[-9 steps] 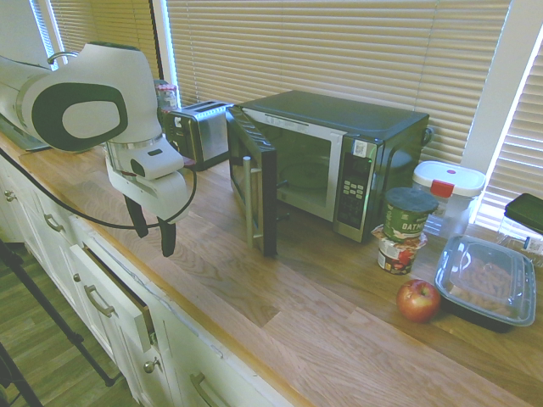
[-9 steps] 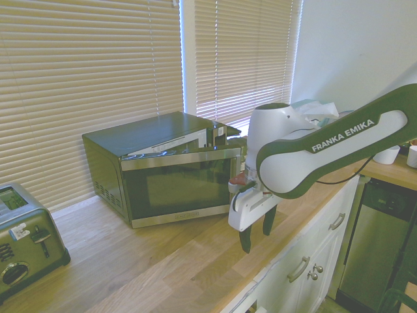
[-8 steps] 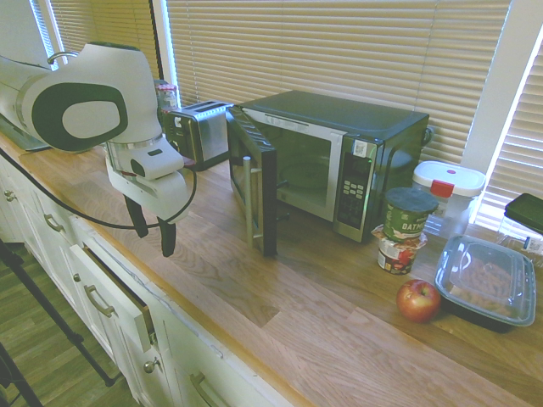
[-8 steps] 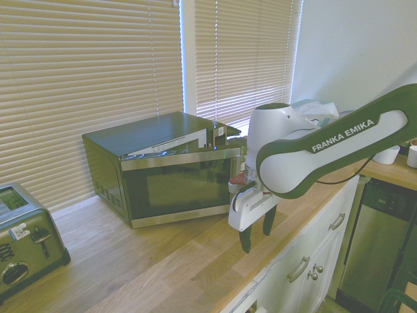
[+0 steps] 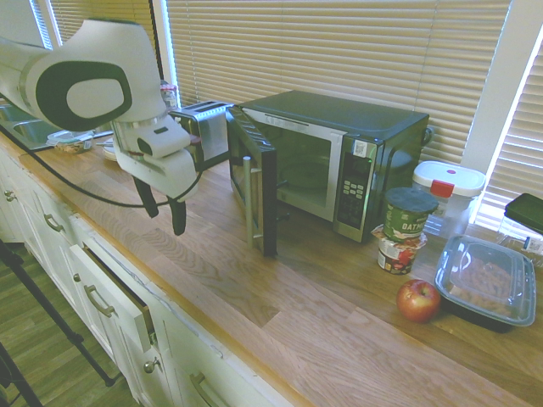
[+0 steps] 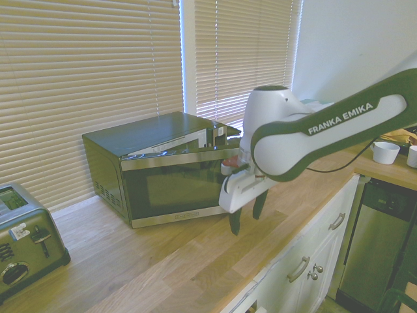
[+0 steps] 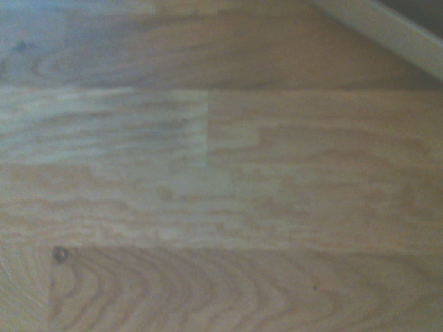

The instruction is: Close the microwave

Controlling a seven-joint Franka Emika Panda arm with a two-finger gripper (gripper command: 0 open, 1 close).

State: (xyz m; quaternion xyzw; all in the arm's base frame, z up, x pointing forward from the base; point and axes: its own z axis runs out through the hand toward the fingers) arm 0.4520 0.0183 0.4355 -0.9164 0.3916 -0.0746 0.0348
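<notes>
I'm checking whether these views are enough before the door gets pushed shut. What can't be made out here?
- Microwave button labels: too small in the first exterior view; in the second, the open door hides the panel.
- Inside of the microwave: dark, partly hidden by the door.
- Wrist view: only blurred wooden counter and an edge of the microwave door.
- Food in the clear-lidded container: blurred by the lid.
- Gripper: open, touching nothing.
</notes>
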